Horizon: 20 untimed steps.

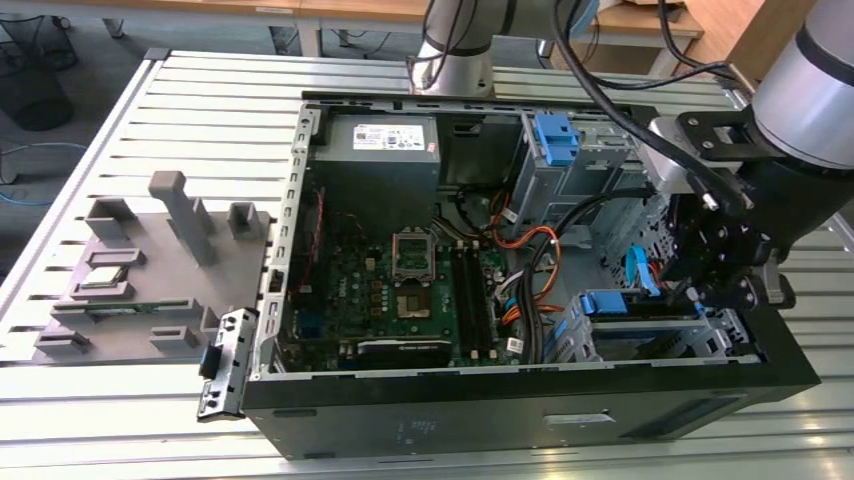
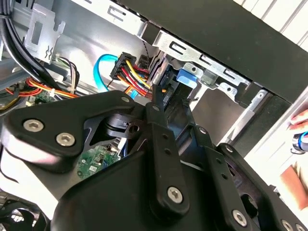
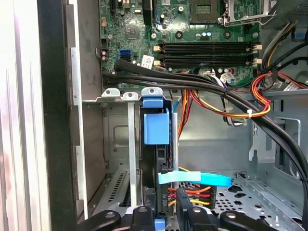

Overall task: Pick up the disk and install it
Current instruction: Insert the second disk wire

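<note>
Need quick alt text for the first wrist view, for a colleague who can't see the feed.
Looking into the open computer case, a drive in a blue frame stands on edge in the metal drive cage, with the gripper's black links just below it. Bundled black cables cross in front of the green motherboard.

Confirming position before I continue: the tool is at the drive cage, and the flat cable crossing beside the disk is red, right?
Not red: the first wrist view shows that the flat cable is light blue. The tool is at the drive cage, beside the disk.
</note>
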Tool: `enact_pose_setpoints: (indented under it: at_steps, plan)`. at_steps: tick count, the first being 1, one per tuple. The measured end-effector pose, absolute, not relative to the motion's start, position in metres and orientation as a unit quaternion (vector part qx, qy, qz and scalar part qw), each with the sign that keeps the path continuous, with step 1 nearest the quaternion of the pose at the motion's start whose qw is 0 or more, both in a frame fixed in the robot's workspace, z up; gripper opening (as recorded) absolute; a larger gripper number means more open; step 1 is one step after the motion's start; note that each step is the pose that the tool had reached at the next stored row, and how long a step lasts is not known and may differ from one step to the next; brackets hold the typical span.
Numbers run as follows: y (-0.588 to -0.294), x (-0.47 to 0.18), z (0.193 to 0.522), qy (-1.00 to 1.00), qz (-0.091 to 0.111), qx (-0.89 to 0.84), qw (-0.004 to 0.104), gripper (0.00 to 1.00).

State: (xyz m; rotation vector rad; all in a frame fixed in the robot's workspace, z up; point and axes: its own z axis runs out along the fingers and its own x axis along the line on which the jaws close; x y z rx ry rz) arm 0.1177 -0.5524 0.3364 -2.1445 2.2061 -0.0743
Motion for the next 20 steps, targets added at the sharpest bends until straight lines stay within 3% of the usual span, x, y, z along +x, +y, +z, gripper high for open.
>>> enact_pose_setpoints:
  at_steps: [16, 20]
  plan:
    - [-0.552, 0.118, 0.354, 0.716, -0.024, -0.696, 0.032, 0.32]
    - [-0.552, 0.119, 0.353, 0.717, 0.001, -0.697, 0.007, 0.32]
